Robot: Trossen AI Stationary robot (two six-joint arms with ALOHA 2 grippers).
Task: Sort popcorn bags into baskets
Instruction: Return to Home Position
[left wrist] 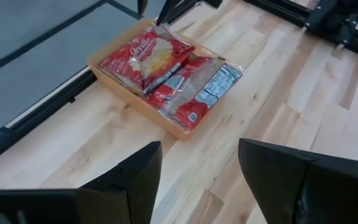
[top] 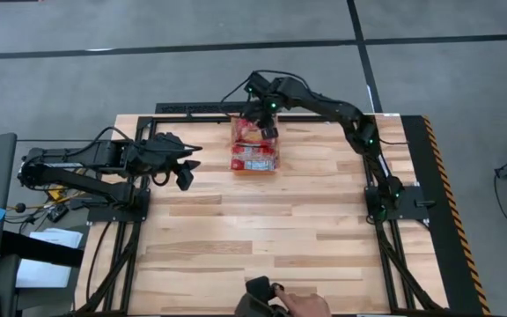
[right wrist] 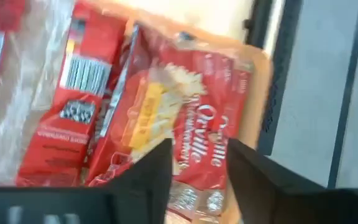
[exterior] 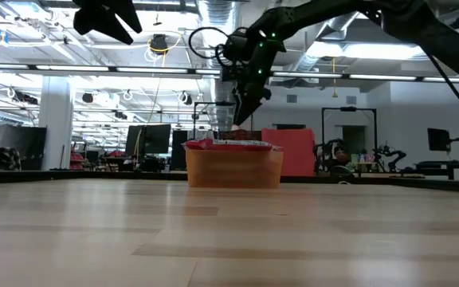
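Note:
Several red popcorn bags [top: 253, 155] lie heaped in the orange basket [top: 254, 169] at the table's far middle. Some show a grey-white back panel [left wrist: 213, 87]; the top bag [right wrist: 185, 118] lies picture side up at the basket's far end. My right gripper [top: 267, 130] hangs open just above that far end, pointing steeply down. Its fingertips are clear of the bags [exterior: 233, 144], and the top bag shows in the gap between them [right wrist: 199, 149]. My left gripper [top: 187, 172] waits open in the air left of the basket, its fingers apart [left wrist: 197, 174].
The basket [exterior: 233, 169] stands near the table's far edge, beside a dark frame rail [top: 192, 110]. Bare wooden tabletop [top: 262, 238] spreads across the near half. A person's hand [top: 304, 305] with a dark object shows at the near edge.

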